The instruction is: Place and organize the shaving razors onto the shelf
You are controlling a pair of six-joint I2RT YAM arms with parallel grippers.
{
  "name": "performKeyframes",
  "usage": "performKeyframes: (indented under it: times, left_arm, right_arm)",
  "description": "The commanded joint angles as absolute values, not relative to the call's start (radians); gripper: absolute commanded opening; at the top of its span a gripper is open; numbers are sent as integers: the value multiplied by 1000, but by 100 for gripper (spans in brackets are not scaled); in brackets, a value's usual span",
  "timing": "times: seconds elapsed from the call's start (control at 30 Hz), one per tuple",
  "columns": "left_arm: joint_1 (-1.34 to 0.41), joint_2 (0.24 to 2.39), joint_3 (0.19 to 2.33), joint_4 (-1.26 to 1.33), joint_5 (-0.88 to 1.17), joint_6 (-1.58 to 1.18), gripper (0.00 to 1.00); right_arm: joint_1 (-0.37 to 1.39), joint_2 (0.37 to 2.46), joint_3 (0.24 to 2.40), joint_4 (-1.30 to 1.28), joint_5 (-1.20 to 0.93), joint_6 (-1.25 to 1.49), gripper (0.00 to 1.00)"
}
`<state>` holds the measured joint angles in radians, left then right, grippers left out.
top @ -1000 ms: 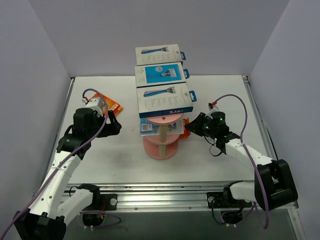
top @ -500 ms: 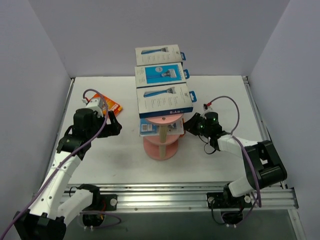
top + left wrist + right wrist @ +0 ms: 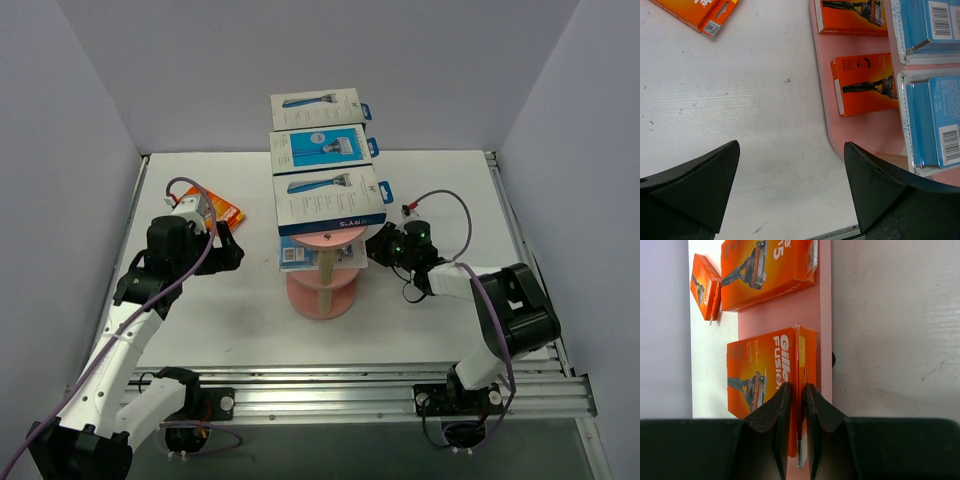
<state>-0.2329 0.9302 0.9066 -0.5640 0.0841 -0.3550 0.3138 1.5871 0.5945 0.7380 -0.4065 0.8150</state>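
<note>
Top external view tells the change: within the last second the right arm has folded its elbow inward and carried the right pincer across to the rim of the pink shelf. It now sits against a lower tier, beneath the three Harry's boxes lined along the top tier. The left arm has not shifted at all. I judge that one more pack is being delivered, at the point of seating and not yet let go. Right wrist view settles the grip: the right pincer is clenched almost fully, its fingers nipping the thin edge of an orange Gillette Fusion pack. That pack lies over the pink tier, near a second orange pack already there; whether it rests on the tier yet I cannot tell. Left wrist view shows the left pincer spread wide and holding nothing, hanging over the white surface beside the shelf's edge. A loose orange pack lies apart on the surface, not yet shelved.
</note>
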Motion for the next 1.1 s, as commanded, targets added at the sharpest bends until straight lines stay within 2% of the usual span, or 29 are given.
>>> performKeyframes:
  times: [0.0,1.07]
  left_arm:
    - [-233,920,907,-511,100,-345,94]
    - [-233,917,905,-505,123,-350,94]
  right_arm:
    - [327,1609,641,816,-417,824,0]
    - [348,1717,689,887,-354,862,0]
